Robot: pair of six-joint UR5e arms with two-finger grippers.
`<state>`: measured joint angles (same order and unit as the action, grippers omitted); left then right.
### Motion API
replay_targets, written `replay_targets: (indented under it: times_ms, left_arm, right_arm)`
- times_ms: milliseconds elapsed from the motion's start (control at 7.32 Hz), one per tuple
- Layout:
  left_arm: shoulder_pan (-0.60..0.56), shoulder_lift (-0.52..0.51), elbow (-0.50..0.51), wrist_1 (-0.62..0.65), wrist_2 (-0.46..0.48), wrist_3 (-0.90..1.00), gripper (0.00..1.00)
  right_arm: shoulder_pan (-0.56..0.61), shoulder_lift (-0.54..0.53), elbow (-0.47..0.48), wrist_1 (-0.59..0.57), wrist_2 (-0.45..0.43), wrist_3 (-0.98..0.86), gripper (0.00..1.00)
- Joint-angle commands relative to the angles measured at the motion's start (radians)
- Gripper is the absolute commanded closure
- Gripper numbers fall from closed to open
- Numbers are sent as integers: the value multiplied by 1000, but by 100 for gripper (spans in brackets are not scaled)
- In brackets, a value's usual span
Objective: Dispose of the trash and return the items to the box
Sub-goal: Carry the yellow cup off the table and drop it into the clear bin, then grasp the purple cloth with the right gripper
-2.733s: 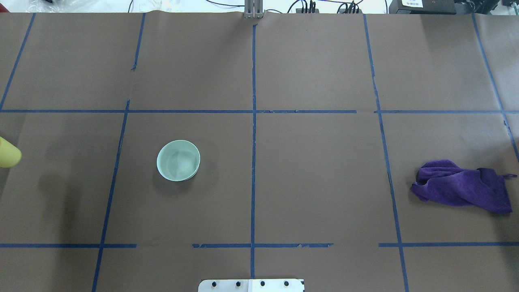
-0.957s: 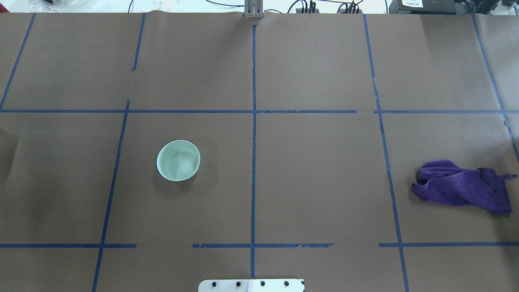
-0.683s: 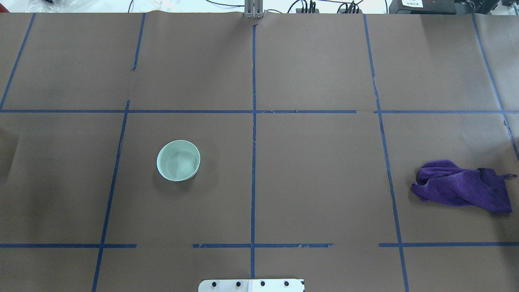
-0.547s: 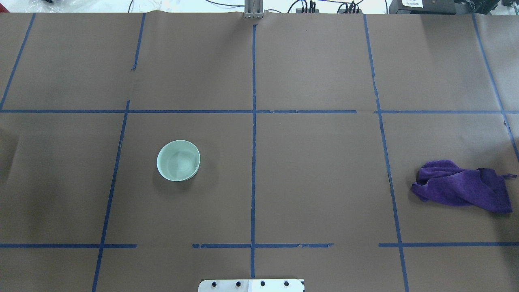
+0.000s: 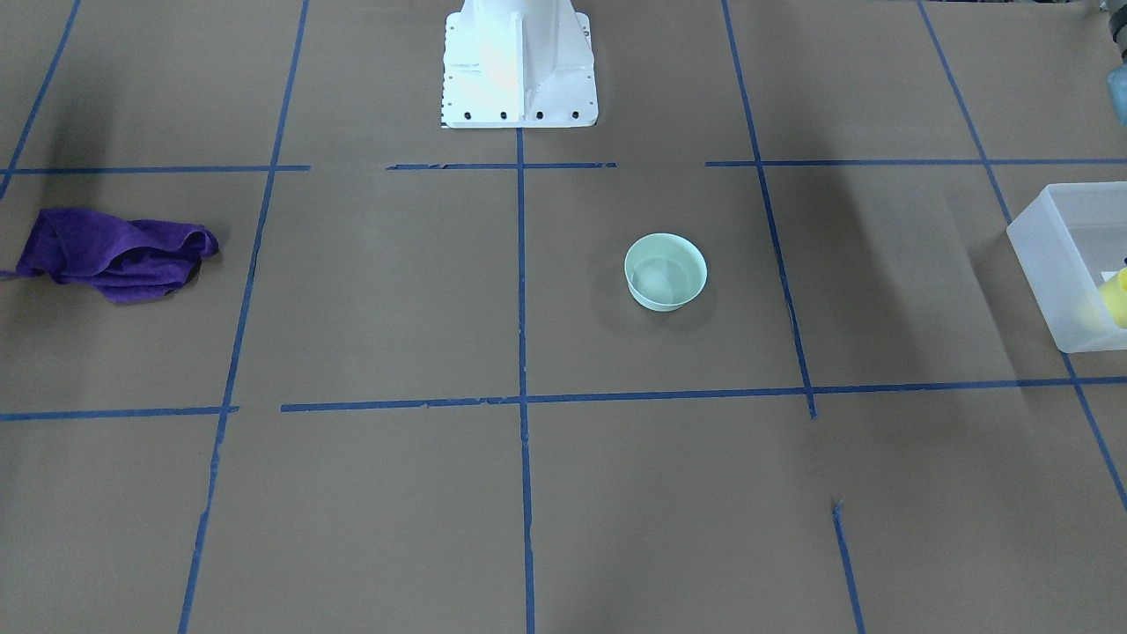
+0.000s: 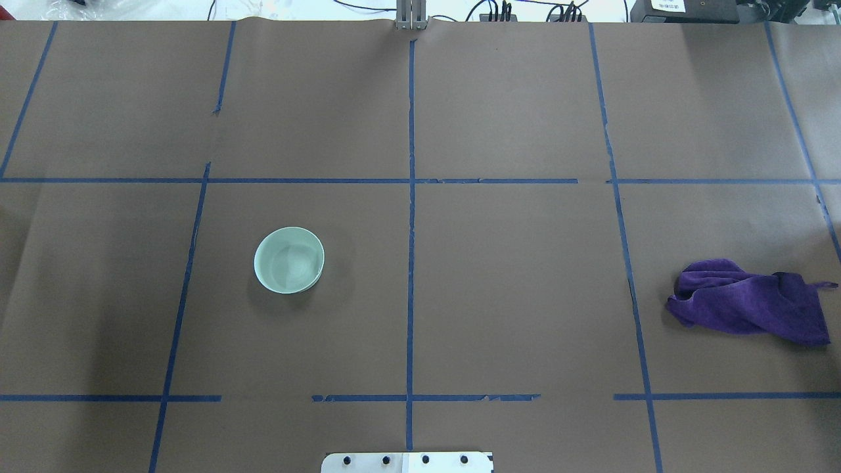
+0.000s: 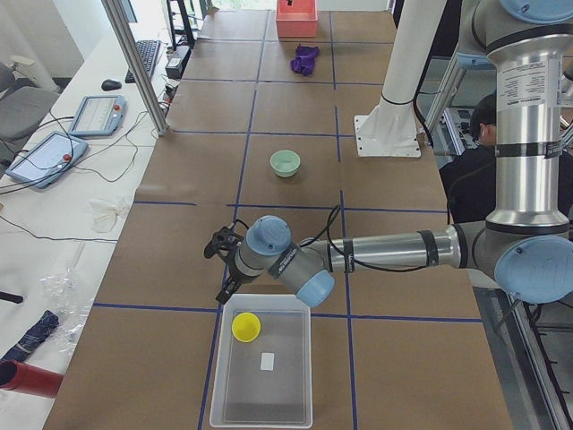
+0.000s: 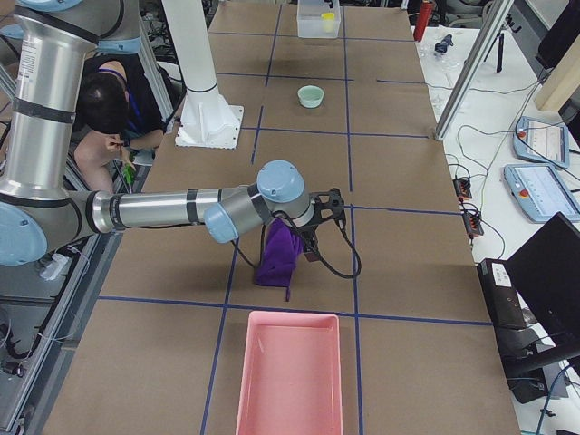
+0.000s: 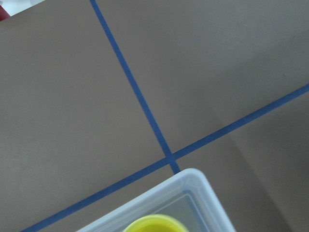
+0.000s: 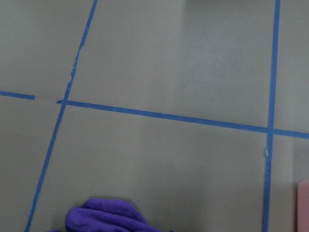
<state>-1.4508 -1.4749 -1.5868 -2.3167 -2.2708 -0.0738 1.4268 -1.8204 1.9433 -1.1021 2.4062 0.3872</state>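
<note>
Left gripper (image 7: 219, 245), grip state unclear, hangs just beside box (image 7: 218, 376) holding cup (image 7: 246, 326), bowl (image 7: 285, 162) well apart; right gripper (image 8: 332, 207), also unclear, near cloth (image 8: 277, 256).

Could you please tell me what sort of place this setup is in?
Most likely a robotics lab workcell: a left arm and right arm reach over a paper-covered table gridded with blue tape, and teach pendants lie on a side bench.
</note>
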Motion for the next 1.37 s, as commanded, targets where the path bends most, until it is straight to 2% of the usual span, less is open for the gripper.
replay_targets:
  times_ms: [0, 273, 410, 547, 820, 957, 1093, 1230]
  left_arm:
    - [-5, -8, -120, 126, -1, 0, 0]
    - [-5, -15, -134, 126, -3, 0, 0]
    - [-6, -15, -143, 128, -3, 0, 0]
    - [-6, -16, -144, 128, -3, 0, 0]
    - [-6, -18, -147, 128, -1, 0, 0]
    - [-6, -18, -148, 128, -1, 0, 0]
    - [-8, -16, -148, 126, -3, 0, 0]
    - [-6, -16, -150, 126, -3, 0, 0]
  right_arm:
    - [-254, -10, 22, 155, -208, 308, 1]
    - [-456, -37, 19, 172, -376, 401, 2]
    - [-614, -40, 16, 209, -529, 483, 1]
    - [-720, -66, 10, 246, -594, 487, 0]
    - [-827, -86, -3, 254, -685, 478, 1]
    - [-842, -89, -15, 252, -691, 470, 15]
    - [-842, -96, -26, 251, -691, 410, 40]
    - [-841, -99, -27, 248, -691, 382, 82]
